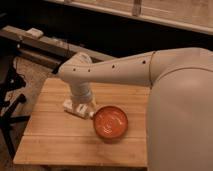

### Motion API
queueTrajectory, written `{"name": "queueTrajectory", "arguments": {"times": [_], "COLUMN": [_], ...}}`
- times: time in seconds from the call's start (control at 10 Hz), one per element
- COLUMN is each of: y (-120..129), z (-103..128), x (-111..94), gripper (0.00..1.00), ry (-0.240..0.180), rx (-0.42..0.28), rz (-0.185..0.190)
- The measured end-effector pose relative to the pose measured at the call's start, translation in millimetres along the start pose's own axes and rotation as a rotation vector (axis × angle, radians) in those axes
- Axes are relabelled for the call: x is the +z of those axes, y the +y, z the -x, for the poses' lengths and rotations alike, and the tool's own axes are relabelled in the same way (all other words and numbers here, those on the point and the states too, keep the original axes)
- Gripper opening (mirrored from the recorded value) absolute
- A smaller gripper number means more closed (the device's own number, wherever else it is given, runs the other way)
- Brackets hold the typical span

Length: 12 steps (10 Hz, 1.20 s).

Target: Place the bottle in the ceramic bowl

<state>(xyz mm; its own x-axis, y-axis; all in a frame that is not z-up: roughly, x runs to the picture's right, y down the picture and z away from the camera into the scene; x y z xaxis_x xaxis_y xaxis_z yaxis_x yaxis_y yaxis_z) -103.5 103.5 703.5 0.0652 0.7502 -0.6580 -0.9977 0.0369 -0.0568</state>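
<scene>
- The bowl (110,122) sits empty on the table (50,145). It's round, shallow and glossy orange-red, so nothing is placed yet.
- The gripper (79,108) is held above the pale wooden planks, just left of the bowl, under the smooth white arm (115,70).
- The bottle isn't in the bowl. It may be among the pale shapes at the gripper, but I can't separate them.
- Open or clamped? Can't tell.
- Left to do, I'd judge: lower and grip if the bottle isn't held yet, then lift, carry right, release.

Wooden table (55,145) (speckled floor (36,75) at its left).
</scene>
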Motion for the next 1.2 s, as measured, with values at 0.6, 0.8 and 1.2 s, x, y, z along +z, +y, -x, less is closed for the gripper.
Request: {"name": "queueTrajectory", "arguments": {"times": [0.6,0.8,1.2], "y": [0.3,2.6,42.0], "z": [1.0,8.6,54.3], "x": [-0.4,5.2,40.2], "gripper": [0.65,0.65,0.65], "ry": [-0.001,0.015,0.053], "rx": [-0.002,-0.055,-0.296], "rz": [0.001,0.001,0.027]}}
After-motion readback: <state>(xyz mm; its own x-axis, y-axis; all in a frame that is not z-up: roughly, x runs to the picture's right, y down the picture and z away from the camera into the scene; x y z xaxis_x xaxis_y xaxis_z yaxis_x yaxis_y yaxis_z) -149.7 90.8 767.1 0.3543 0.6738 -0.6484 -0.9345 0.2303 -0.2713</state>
